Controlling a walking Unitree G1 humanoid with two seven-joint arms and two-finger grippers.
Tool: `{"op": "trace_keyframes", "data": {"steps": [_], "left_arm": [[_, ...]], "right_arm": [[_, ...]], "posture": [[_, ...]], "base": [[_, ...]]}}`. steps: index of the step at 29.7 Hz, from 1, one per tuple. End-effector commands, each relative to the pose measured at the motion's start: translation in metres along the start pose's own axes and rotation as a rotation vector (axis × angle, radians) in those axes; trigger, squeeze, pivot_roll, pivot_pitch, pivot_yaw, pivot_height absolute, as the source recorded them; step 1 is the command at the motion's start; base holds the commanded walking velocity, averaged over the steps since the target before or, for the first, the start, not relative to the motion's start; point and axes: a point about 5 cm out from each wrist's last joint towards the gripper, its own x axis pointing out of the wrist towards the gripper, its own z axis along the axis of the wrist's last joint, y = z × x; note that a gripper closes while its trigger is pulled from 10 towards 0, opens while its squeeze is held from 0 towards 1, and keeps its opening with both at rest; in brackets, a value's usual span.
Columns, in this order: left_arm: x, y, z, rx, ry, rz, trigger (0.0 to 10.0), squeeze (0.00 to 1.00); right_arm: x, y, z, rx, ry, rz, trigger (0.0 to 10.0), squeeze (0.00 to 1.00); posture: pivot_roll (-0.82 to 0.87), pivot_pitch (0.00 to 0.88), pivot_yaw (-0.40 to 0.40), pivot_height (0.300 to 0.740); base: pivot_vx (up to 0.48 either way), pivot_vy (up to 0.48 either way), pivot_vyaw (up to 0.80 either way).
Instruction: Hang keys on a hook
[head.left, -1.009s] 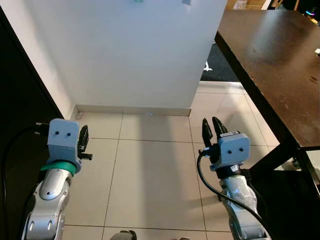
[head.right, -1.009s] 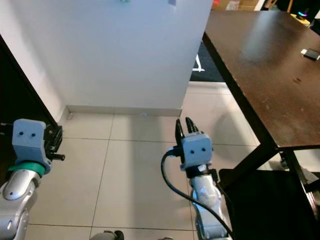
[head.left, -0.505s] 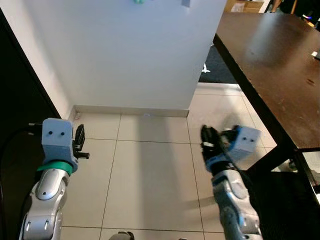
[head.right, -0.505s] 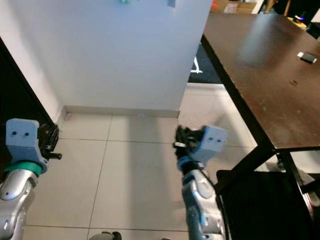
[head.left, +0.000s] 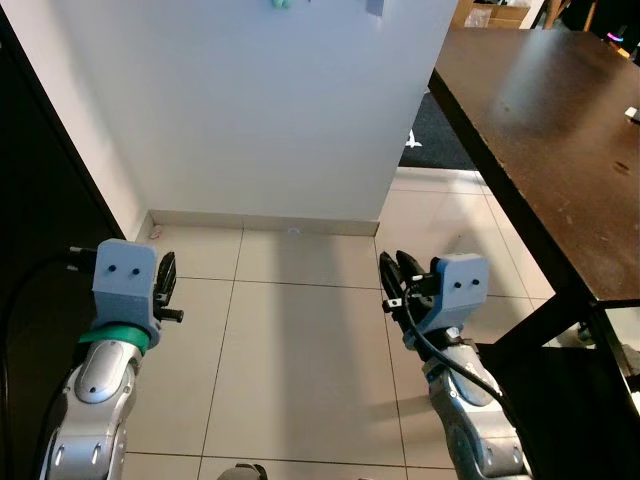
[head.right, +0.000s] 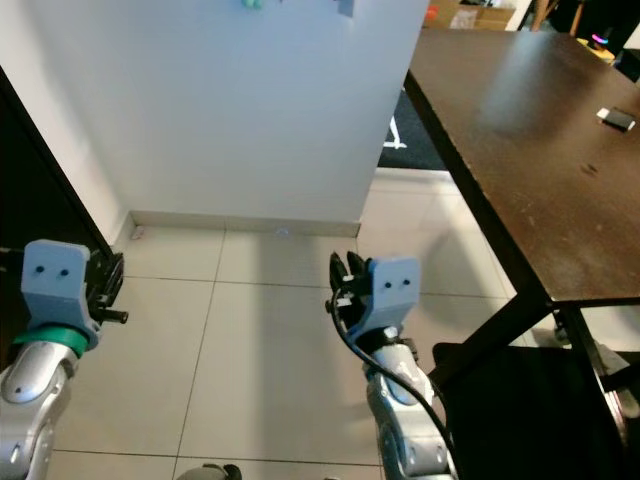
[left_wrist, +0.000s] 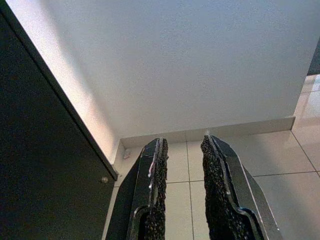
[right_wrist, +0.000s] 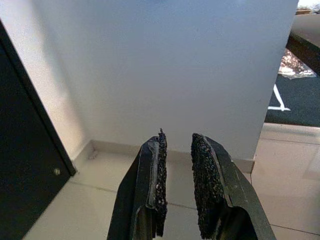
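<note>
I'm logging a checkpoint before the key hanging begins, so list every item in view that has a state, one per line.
Left pincer: open, empty, pointing at the white wall's base.
Right pincer: open, empty, held high over the tiled floor.
Dark wooden table: standing at the robot's right, a small object near its far edge.
Green item: high on the white wall, cut off by the frame edge.

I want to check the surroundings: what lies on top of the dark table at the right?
On the dark table one small dark flat object lies near its far right edge; what it is cannot be told. The rest of the visible top is bare; its far part is cut off.
</note>
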Motion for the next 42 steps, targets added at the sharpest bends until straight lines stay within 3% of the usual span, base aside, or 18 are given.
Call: {"op": "trace_keyframes", "data": {"steps": [1,25,42], "left_arm": [[0.0015,-0.0013,-0.0027,-0.04,0.02,0.004,10.0,0.0],[0.011,-0.0003,-0.0016,-0.073,0.011,0.014,10.0,0.0],[0.009,-0.0021,-0.0043,-0.075,0.016,0.012,10.0,0.0]], "right_arm": [[0.0012,-0.0038,-0.0018,0.018,-0.006,-0.015,10.0,0.0],[0.0027,-0.0067,0.0012,0.019,-0.035,-0.026,10.0,0.0],[0.0059,-0.0053,-0.0042,0.036,-0.01,0.005,10.0,0.0]], "posture": [[0.06,0.018,0.021,0.74],[0.06,0.0,0.032,0.74],[0.07,0.0,0.02,0.74]], "base": [[0.0,0.0,0.0],[0.0,0.0,0.0],[0.0,0.0,0.0]]}}
